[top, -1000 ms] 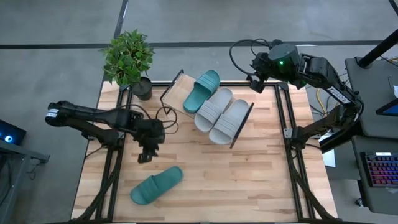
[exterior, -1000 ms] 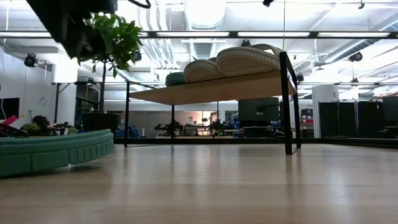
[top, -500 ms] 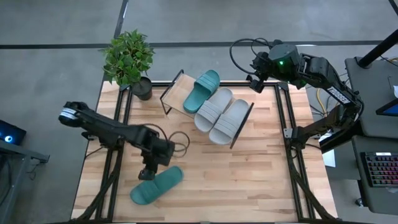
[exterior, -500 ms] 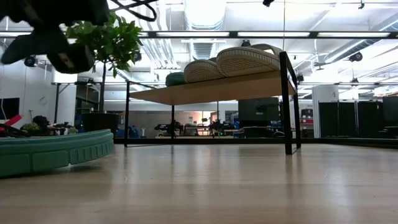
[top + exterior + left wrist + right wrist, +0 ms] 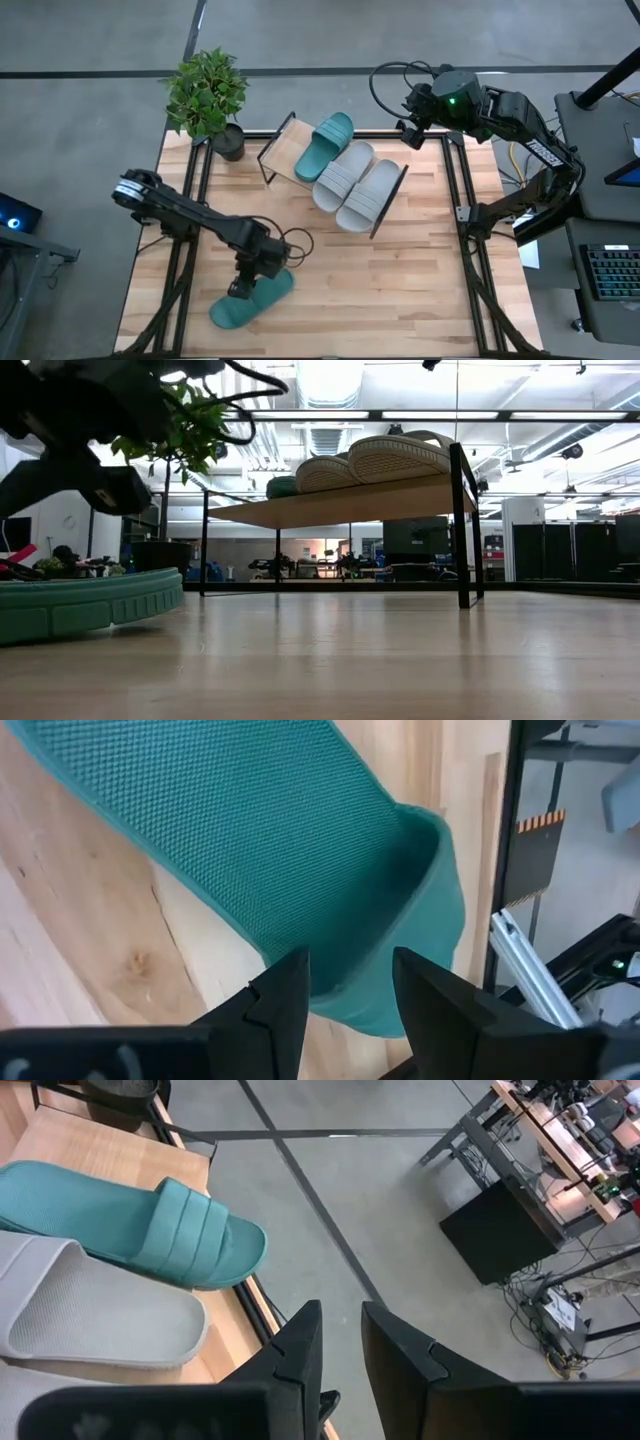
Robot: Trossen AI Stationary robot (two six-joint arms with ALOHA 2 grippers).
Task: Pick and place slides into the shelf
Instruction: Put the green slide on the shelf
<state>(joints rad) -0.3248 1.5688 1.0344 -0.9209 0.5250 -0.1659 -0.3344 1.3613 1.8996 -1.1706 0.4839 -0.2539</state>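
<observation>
One teal slide (image 5: pixel 252 298) lies sole down on the table near its front left; it also shows in the low view (image 5: pixel 80 610) and the left wrist view (image 5: pixel 280 840). My left gripper (image 5: pixel 239 289) (image 5: pixel 350 960) hangs open just over the slide's middle, pointing steeply down, and I cannot tell whether it touches. The shelf (image 5: pixel 285 150) (image 5: pixel 340 505) stands at the back and carries a teal slide (image 5: pixel 323 146) (image 5: pixel 150 1230) and two grey slides (image 5: pixel 355 185). My right gripper (image 5: pixel 408 128) (image 5: pixel 340 1315) waits high beyond the shelf's far right end, open by a narrow gap, holding nothing.
A potted plant (image 5: pixel 207 95) stands at the table's far left corner beside the shelf. Black frame rails (image 5: pixel 458 200) run along the table's left and right sides. My left arm's cable (image 5: pixel 292 247) loops above the table. Bare wood lies right of the loose slide.
My left gripper has swung toward the table's near edge and a little right, sinking toward the loose teal slide and tipping more steeply down. Its fingers kept the same gap. The slide has stayed where it was.
</observation>
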